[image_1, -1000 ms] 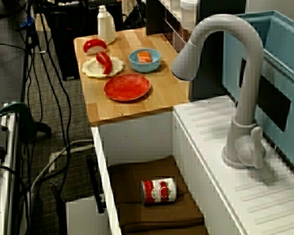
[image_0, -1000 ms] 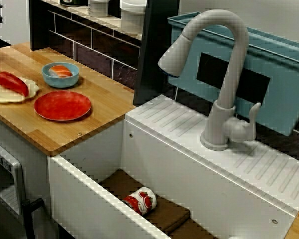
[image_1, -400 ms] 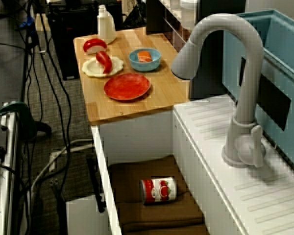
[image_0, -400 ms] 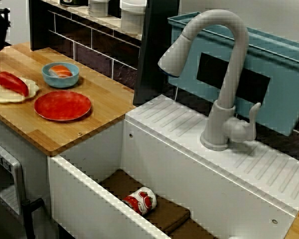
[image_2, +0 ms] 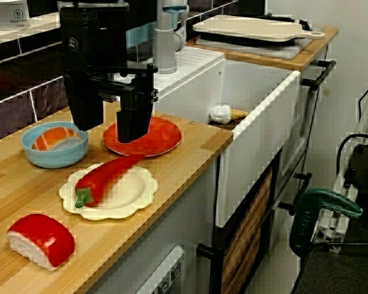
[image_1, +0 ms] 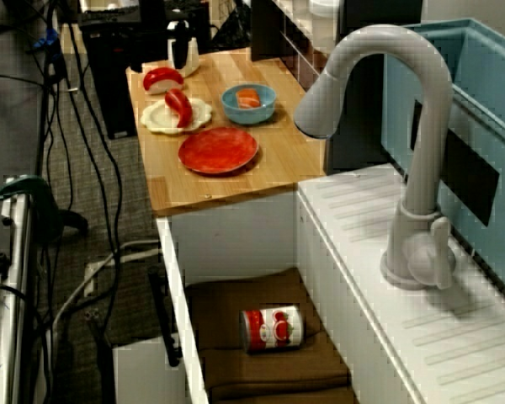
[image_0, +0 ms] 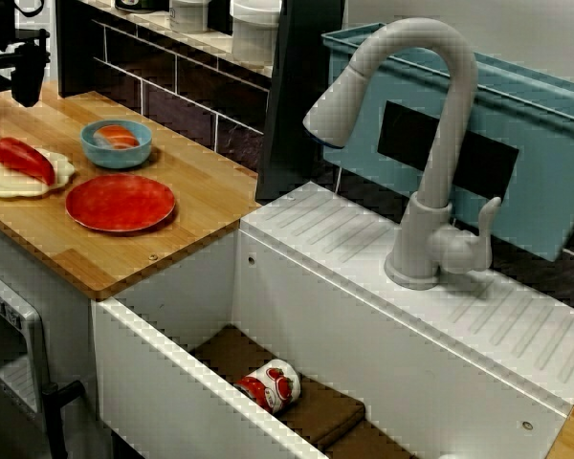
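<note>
Your hand (image_2: pixel 109 133) hung above the desk (image_2: pixel 199 139) with its fingers (image_2: pixel 135 116) spread wide and nothing between them. Below it, not touching, lay the red pepper (image_2: pixel 107 176), slantwise on a scalloped cream plate (image_2: pixel 144 195). Lowering there, I judge, you needed to straddle the pepper's thick middle, clear of the plate's rim. Beside it a blue bowl (image_2: pixel 49 158) held an orange-topped piece (image_2: pixel 49 138); a red plate (image_2: pixel 162 138) sat near; a can (image_0: pixel 271 385) lay on brown cloth (image_0: pixel 316 411) in the sink (image_0: pixel 163 373).

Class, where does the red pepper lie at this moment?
In the view from the counter's end, the red pepper lies on the cream plate, left of centre, beside the blue bowl and red plate.
</note>
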Controlling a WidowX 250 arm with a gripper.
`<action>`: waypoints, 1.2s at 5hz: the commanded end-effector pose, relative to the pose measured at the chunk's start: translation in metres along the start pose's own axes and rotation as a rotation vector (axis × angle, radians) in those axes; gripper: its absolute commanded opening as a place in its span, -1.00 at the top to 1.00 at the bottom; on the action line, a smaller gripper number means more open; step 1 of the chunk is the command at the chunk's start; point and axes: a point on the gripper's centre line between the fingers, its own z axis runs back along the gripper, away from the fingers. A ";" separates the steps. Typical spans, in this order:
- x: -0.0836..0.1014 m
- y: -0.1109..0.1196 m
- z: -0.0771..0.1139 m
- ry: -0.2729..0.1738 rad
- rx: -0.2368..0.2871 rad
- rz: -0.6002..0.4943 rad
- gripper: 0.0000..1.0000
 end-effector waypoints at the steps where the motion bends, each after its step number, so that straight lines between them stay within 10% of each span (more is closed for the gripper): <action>1: 0.002 -0.007 0.010 -0.034 -0.039 0.037 -1.00; 6: -0.009 0.000 -0.012 -0.032 0.038 0.061 -1.00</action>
